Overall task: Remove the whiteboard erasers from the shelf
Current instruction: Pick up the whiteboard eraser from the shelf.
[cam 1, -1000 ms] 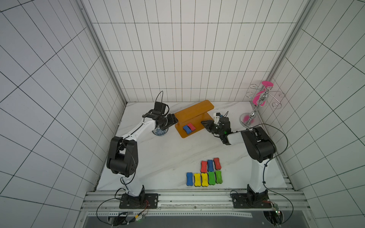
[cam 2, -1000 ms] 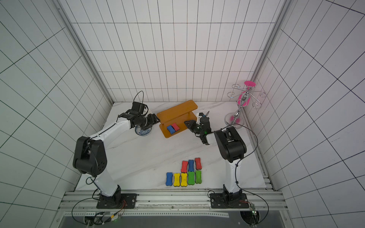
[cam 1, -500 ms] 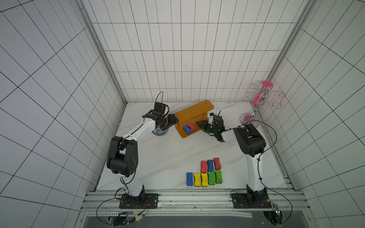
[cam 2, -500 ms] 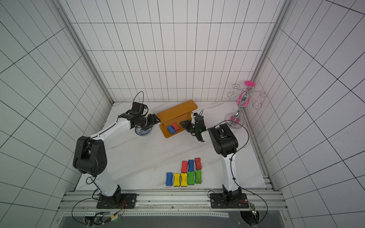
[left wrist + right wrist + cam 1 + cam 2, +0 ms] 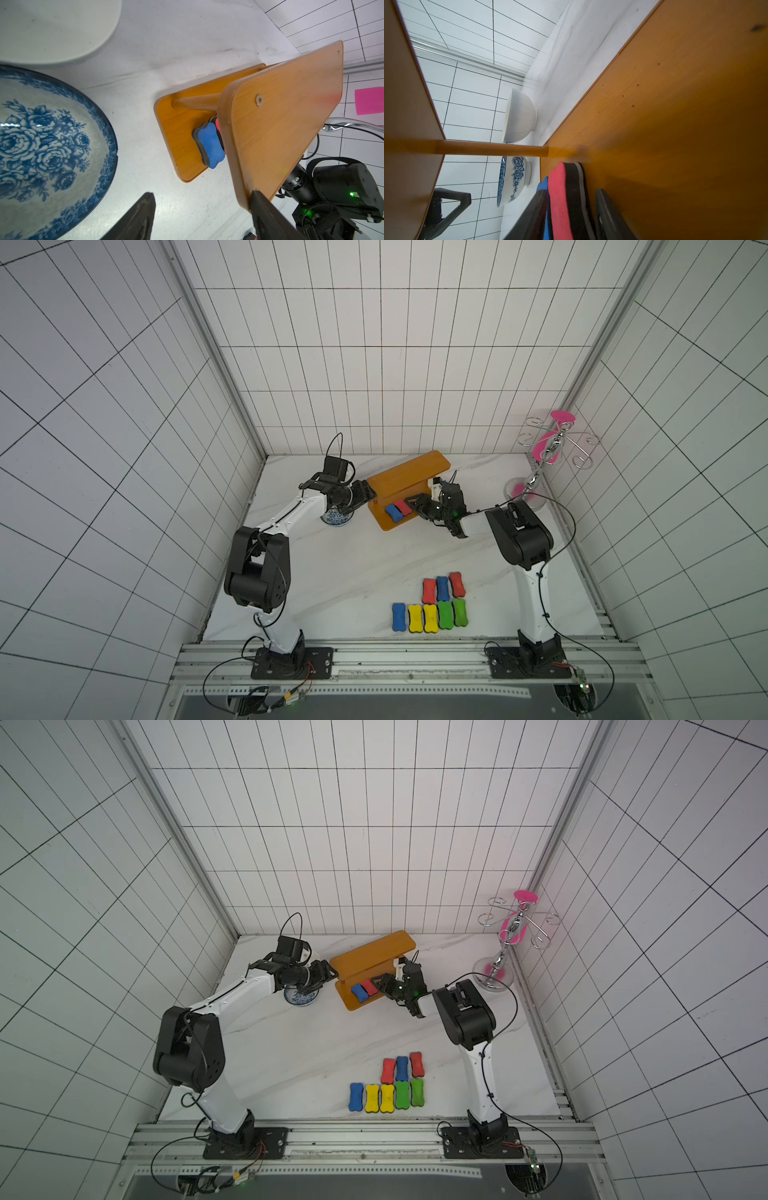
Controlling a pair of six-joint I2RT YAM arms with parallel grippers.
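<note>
As it lies, red eraser (image 5: 402, 506) runs across shelf (image 5: 409, 477).

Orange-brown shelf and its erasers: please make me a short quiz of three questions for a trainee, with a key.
1. How many bone-shaped foam whiteboard erasers lie on the two-tier orange-brown wooden shelf?
2. True or false: every eraser on that shelf is blue.
3. The right pincer has its fingers on both sides of which eraser? A blue, B red, C yellow.
Key: 1. two; 2. false; 3. B, the red eraser.
</note>
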